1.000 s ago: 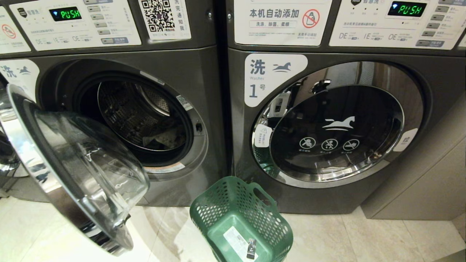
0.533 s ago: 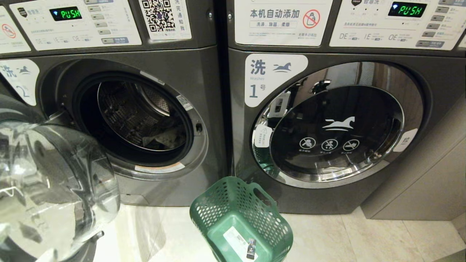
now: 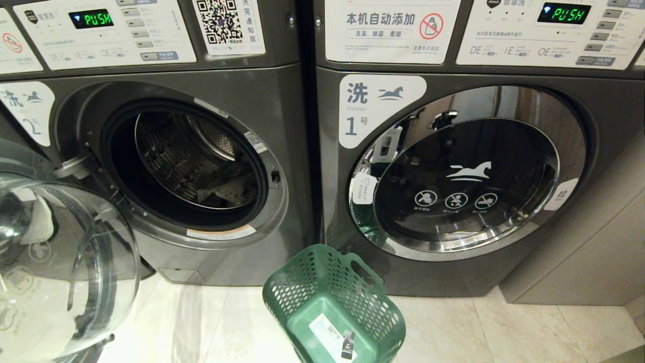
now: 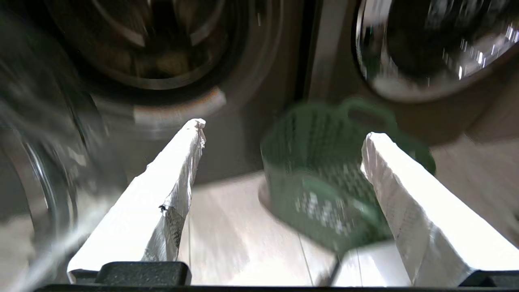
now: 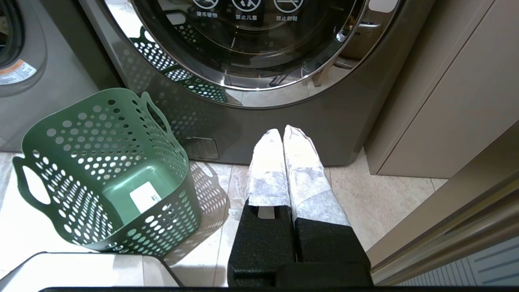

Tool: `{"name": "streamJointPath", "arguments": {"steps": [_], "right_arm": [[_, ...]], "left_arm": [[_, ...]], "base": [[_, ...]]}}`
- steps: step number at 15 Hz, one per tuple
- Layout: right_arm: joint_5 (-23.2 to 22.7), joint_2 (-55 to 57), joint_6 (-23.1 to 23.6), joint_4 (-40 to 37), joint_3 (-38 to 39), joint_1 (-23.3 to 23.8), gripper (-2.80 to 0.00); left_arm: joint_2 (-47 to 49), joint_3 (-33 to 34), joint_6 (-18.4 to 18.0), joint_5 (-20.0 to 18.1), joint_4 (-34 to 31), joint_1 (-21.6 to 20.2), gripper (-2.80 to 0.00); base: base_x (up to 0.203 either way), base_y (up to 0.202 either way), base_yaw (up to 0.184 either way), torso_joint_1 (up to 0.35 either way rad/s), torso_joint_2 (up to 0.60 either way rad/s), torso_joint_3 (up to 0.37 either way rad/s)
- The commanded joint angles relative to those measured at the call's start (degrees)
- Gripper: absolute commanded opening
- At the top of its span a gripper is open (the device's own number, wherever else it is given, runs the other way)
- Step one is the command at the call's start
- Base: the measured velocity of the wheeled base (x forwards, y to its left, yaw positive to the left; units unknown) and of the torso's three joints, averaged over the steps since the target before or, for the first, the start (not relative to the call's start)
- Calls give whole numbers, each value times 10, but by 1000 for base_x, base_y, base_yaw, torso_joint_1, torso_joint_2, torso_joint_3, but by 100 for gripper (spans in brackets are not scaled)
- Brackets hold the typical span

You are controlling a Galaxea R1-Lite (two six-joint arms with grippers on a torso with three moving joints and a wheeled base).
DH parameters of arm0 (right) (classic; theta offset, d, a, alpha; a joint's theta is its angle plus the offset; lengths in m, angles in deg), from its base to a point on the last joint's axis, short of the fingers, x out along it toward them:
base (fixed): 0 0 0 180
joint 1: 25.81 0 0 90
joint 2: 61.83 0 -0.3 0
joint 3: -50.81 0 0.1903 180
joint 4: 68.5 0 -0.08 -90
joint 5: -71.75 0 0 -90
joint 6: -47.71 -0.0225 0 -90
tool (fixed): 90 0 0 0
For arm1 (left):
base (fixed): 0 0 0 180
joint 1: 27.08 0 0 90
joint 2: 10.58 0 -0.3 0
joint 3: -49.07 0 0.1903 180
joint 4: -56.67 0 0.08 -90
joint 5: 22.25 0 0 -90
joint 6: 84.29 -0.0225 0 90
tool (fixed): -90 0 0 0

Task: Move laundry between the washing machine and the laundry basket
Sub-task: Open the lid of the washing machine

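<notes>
We see even indoor light on the head view, sharp throughout, with straight lines bowing slightly at the edges. The chrome-rimmed door of washer 1 point(image 3: 466, 174) mirrors the room, and glare smears the open glass door point(image 3: 60, 267) of the washing machine point(image 3: 282, 101). Our left wrist view is heavily motion-blurred; the laundry basket point(image 4: 324, 174) there is a green smear. The right wrist view is crisp, the basket casting dotted shadows on the pale floor tiles point(image 5: 211, 178).
</notes>
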State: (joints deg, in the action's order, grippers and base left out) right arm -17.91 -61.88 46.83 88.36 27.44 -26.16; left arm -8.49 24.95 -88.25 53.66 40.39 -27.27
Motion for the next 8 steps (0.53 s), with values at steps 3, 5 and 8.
{"name": "streamJointPath", "arguments": {"steps": [3, 5, 8], "right_arm": [[0, 0, 0, 0, 0, 0, -280], [0, 0, 0, 0, 0, 0, -280], [0, 0, 0, 0, 0, 0, -280]], "left_arm": [[-22, 8, -11, 9, 29, 2, 0], [-22, 8, -16, 81, 0, 2, 0], [-22, 8, -39, 123, -77, 2, 0]], "base": [[0, 0, 0, 0, 0, 0], [0, 0, 0, 0, 0, 0], [0, 0, 0, 0, 0, 0]]}}
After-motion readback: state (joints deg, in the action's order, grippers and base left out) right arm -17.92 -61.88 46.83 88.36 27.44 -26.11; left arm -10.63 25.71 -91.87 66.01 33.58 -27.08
